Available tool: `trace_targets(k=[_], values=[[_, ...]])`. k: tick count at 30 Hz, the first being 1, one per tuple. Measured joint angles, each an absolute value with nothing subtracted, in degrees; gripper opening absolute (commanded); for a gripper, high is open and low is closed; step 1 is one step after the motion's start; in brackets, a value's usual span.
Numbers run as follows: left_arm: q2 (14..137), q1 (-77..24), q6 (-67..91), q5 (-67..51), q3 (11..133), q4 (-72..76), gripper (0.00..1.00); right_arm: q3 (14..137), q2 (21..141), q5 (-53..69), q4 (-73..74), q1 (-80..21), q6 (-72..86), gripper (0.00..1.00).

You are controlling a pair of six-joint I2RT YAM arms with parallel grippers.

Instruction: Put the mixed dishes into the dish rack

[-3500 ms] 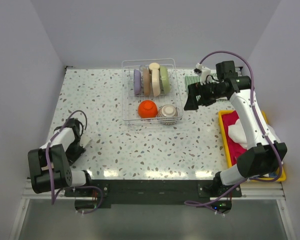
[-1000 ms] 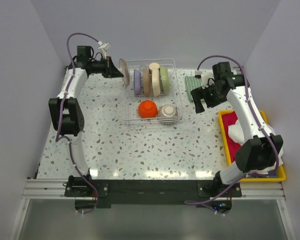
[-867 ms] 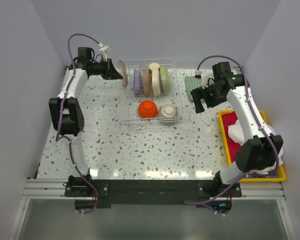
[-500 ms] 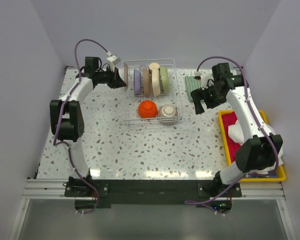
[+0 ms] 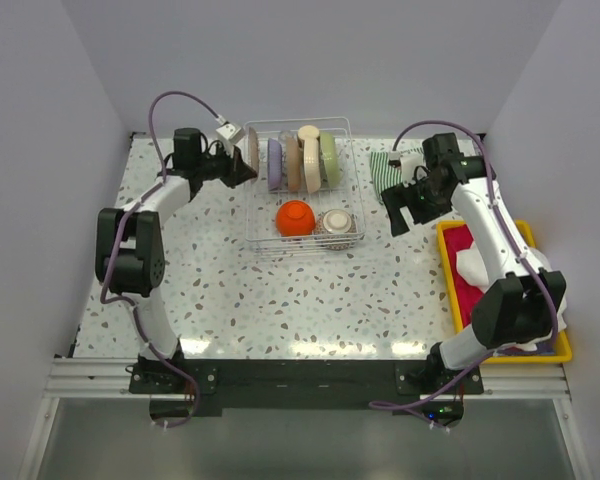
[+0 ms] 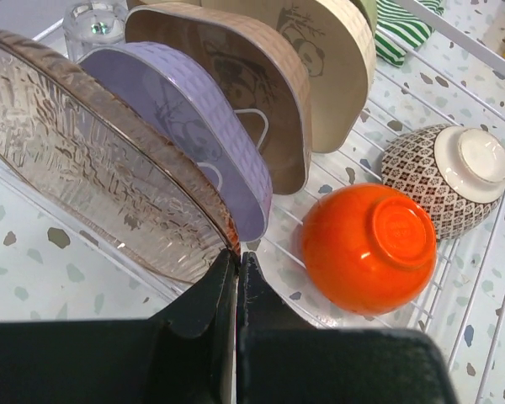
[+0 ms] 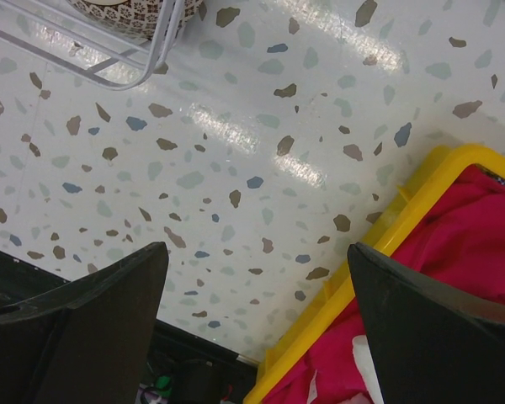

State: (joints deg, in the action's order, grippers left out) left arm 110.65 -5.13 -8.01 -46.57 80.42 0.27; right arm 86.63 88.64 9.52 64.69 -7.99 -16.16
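The left arm has swung in from the near-left part of the table, bringing the clear ribbed plate (image 6: 93, 168) to the left end of the dish rack (image 5: 300, 251). The left gripper (image 6: 237, 263) pinches the plate's lower rim, fingers pressed narrow. The plate stands on edge, leaning slightly. Its long axis runs near to far and its faces point left and right, like the others.

Just right of it stand a lilac plate (image 6: 202, 139), a brown plate (image 6: 244, 80) and a cream plate (image 6: 328, 63). Dark line drawings show on the brown and cream plates, too partial to read.

In the rack's near half an orange bowl (image 6: 370, 248) and a patterned bowl (image 6: 446, 172) lie upside down.

Further right, the right gripper (image 7: 257, 290) hovers fingers wide, holding nothing, beside the yellow tray (image 7: 387, 244).
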Motion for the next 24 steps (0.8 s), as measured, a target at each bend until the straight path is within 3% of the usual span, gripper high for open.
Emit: trace_targets(k=[11,24], values=[[107.4,-5.3,-3.7,-47.6,72.2,9.8,0.00,86.6,87.1,9.4,64.7,-8.0,-16.2,0.93],[110.1,-4.7,-5.4,-46.6,75.9,7.3,0.00,86.7,87.2,8.5,64.8,-8.0,-16.6,0.93]])
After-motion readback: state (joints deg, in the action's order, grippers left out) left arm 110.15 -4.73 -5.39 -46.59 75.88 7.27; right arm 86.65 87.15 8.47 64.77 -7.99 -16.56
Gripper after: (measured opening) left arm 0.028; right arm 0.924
